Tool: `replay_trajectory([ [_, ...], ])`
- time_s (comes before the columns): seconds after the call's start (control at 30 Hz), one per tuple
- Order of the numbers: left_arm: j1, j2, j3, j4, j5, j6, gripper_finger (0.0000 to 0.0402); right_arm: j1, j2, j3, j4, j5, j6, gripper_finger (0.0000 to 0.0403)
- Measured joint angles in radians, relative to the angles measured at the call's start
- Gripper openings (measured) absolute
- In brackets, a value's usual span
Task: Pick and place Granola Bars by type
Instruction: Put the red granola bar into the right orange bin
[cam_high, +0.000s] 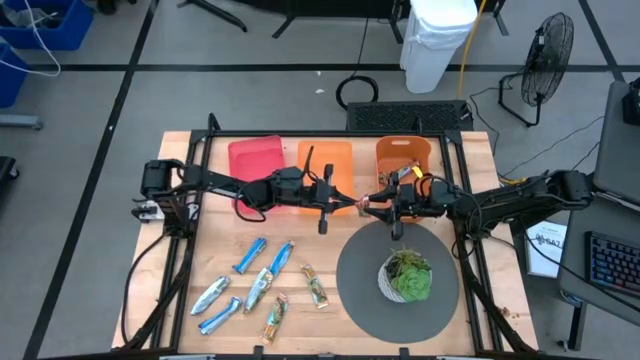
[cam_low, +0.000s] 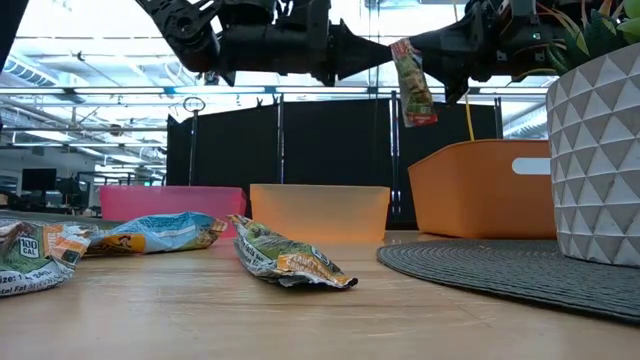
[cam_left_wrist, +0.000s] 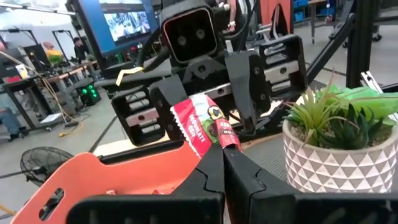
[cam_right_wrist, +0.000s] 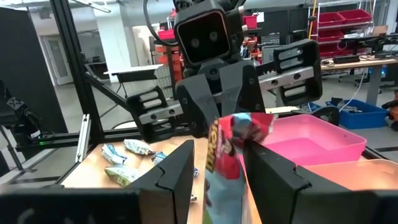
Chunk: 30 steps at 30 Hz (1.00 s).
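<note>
A red and green foil granola bar (cam_low: 413, 85) hangs in mid-air between my two grippers, above the orange bins. My left gripper (cam_high: 357, 205) reaches in from the table's left and is shut on it. My right gripper (cam_right_wrist: 217, 165) faces it from the right, open, with one finger on each side of the bar (cam_right_wrist: 227, 155); whether a finger touches it I cannot tell. Several more bars, blue (cam_high: 250, 255) and green-gold (cam_high: 316, 287), lie flat on the wooden table near its front left. My left gripper (cam_left_wrist: 222, 163) pinches one end of the granola bar (cam_left_wrist: 224, 138) between its two fingertips. The fingers come in level from the table's left. The bar is lifted clear and hangs below the fingers, slightly tilted, its free end (cam_low: 420, 115) pointing down.
Along the far side stand a pink bin (cam_high: 257, 160), a pale orange bin (cam_high: 325, 165) and a deeper orange bin (cam_high: 403, 155). A white pot with a green plant (cam_high: 405, 277) sits on a dark round mat (cam_high: 350, 270) at the right front.
</note>
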<state>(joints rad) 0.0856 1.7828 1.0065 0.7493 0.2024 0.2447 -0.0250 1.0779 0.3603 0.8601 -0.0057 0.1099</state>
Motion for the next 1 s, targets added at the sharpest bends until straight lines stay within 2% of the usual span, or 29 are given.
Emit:
replay_trajectory([
  [0.1, 0.000, 0.000, 0.000, -0.009, 0.002, -0.003, 0.0000, 0.000, 0.000, 0.000, -0.003, 0.000, -0.011, 0.0127],
  [0.2, 0.000, 0.000, 0.000, -0.018, 0.003, -0.003, 0.0000, 0.000, 0.000, 0.000, -0.003, 0.000, -0.030, 0.0108],
  [0.43, 0.000, 0.000, 0.000, -0.030, 0.003, -0.006, 0.0001, 0.000, 0.000, 0.000, -0.004, 0.000, -0.103, 0.0009],
  [0.57, 0.000, 0.000, 0.000, -0.031, 0.003, -0.019, 0.0003, 0.000, 0.000, 0.000, -0.006, 0.000, -0.120, 0.0002],
  [0.77, 0.000, -0.040, 0.000, -0.073, 0.002, -0.071, 0.0039, 0.000, -0.015, 0.000, -0.033, 0.000, -0.130, 0.0000],
  [0.87, 0.000, -0.094, 0.000, -0.159, 0.003, -0.125, 0.0054, 0.000, -0.042, 0.000, -0.075, 0.001, -0.133, 0.0000],
  [1.0, 0.008, -0.195, -0.007, -0.337, 0.008, -0.105, 0.0066, 0.000, -0.102, -0.002, -0.139, 0.003, -0.134, 0.0000],
])
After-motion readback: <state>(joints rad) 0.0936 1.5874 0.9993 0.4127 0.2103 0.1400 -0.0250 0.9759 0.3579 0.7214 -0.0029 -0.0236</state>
